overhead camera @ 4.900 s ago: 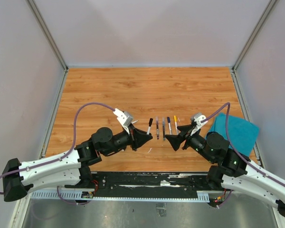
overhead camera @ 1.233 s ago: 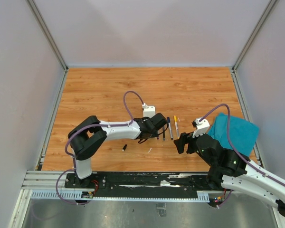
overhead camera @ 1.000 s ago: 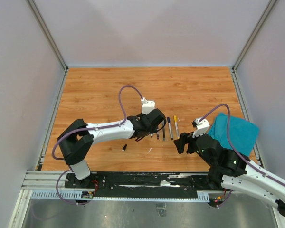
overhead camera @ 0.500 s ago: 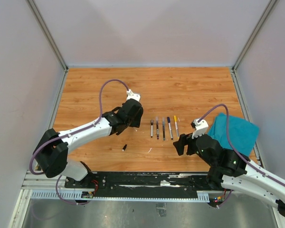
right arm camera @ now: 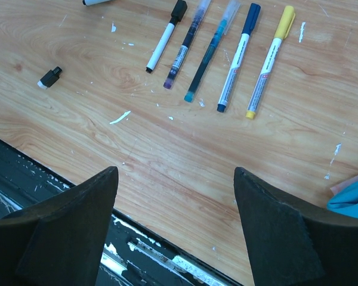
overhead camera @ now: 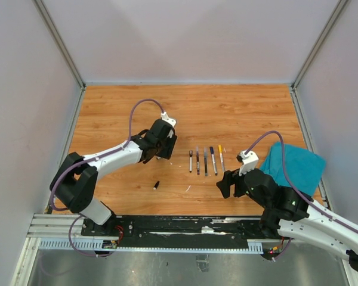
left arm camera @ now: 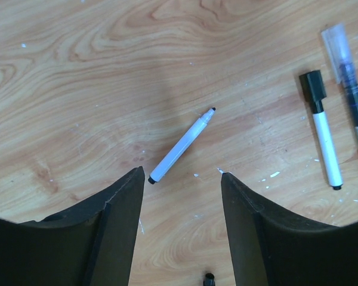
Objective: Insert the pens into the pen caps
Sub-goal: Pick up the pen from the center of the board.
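A worktop (overhead camera: 119, 107) of glossy wood-grain laminate, flecked with small white marks, is seen under both arms. The left gripper (left arm camera: 182, 174) is held open above it, its two matte black, wedge-shaped fingers (left arm camera: 119, 226) spread apart with nothing between them. An uncapped pen (left arm camera: 180, 146), a thin smooth cylinder with a pale white barrel and a dark pointed tip, lies flat and slantwise on the wood just ahead of the finger gap. Its blunt end lies just beside the tip of the finger on the left of the left wrist view, and no contact can be made out.

To the right, a row of five pens (right arm camera: 215, 53) is laid side by side, nearly parallel and apart from one another. They are a white pen with a black cap (right arm camera: 163, 44), a dark pen with a clear cap (right arm camera: 185, 50), a teal pen with a clear cap (right arm camera: 209, 56), a white pen with a dark blue cap (right arm camera: 237, 59) and a yellow pen (right arm camera: 268, 62).

A loose cap (overhead camera: 157, 185), a short black cylinder with a pale end, lies alone nearer the arm bases, well apart from the row. A thin white scrap (right arm camera: 120, 117) lies between it and the row.

The right gripper (right arm camera: 174, 173) is also open and empty, with its broad black fingers over the near edge of the wood. A soft teal cloth (overhead camera: 295, 167) lies flat at the right side.
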Tool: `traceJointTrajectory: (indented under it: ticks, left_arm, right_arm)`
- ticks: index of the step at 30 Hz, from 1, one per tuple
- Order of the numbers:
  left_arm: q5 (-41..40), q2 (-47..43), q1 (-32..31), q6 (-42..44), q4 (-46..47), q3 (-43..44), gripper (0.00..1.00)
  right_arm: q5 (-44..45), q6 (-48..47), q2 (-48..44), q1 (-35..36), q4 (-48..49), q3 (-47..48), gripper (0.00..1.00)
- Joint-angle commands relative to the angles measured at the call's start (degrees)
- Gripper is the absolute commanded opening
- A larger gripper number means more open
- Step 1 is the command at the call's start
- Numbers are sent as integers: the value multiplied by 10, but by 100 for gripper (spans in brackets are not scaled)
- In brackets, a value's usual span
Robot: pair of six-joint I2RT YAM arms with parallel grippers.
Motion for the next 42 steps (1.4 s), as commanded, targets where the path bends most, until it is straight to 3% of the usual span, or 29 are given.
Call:
traceJointTrajectory:
  ticks: [1, 10, 23, 42]
  left_arm:
    - [40, 33, 6, 62, 7, 8, 60]
    - [22, 72, 22, 72, 21, 4, 59]
    - [65, 115, 39, 79, 22, 17, 53]
    - [93, 123, 44, 39, 9, 4, 7]
  right_arm:
    - [-6, -3, 1, 7, -8, 21, 79]
    - [-18, -3, 11, 7, -8, 27, 79]
    - [-39, -2, 25, 7, 9, 27, 80]
    - [-47, -3, 21, 7, 2, 32, 81]
